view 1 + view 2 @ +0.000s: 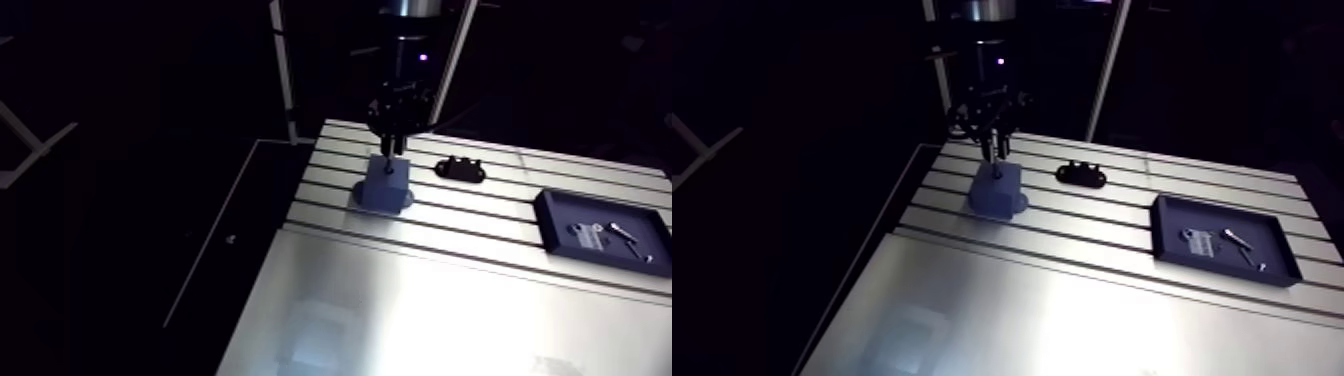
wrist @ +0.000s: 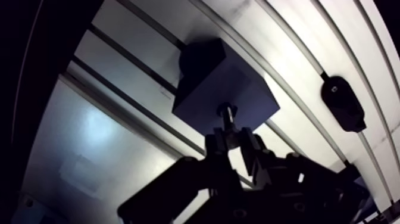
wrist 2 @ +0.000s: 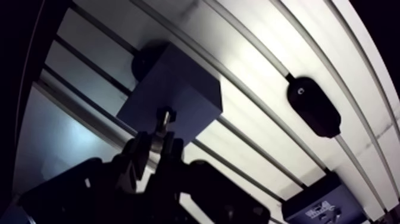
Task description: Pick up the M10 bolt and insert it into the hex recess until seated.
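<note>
The wrist view showed the gripper (image 2: 229, 136) clamped on the bolt (image 2: 225, 116), its far end over the block (image 2: 220, 83), while the arm view showed the whole tray (image 1: 548, 212), merely a corner there.

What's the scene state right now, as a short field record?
gripper: shut on bolt
bolt: points down at the block's top face; whether it is seated cannot be told
block: dark blue, stands on the slotted table
black part: on the table beside the block, apart from it
tray: dark, holds small parts
</note>
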Controlling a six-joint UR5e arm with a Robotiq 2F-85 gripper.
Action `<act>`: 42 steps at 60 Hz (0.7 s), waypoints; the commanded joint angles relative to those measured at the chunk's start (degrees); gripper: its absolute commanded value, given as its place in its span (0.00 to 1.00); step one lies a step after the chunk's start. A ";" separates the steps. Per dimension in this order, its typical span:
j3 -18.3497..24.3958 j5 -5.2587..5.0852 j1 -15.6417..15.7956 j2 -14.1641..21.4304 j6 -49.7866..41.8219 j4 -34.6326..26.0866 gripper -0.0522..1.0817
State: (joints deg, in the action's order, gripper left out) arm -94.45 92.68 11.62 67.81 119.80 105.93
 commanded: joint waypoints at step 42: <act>-0.34 0.00 -0.28 -0.01 0.13 0.02 0.72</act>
State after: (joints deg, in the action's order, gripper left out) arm -94.80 92.68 11.35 67.80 119.98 105.92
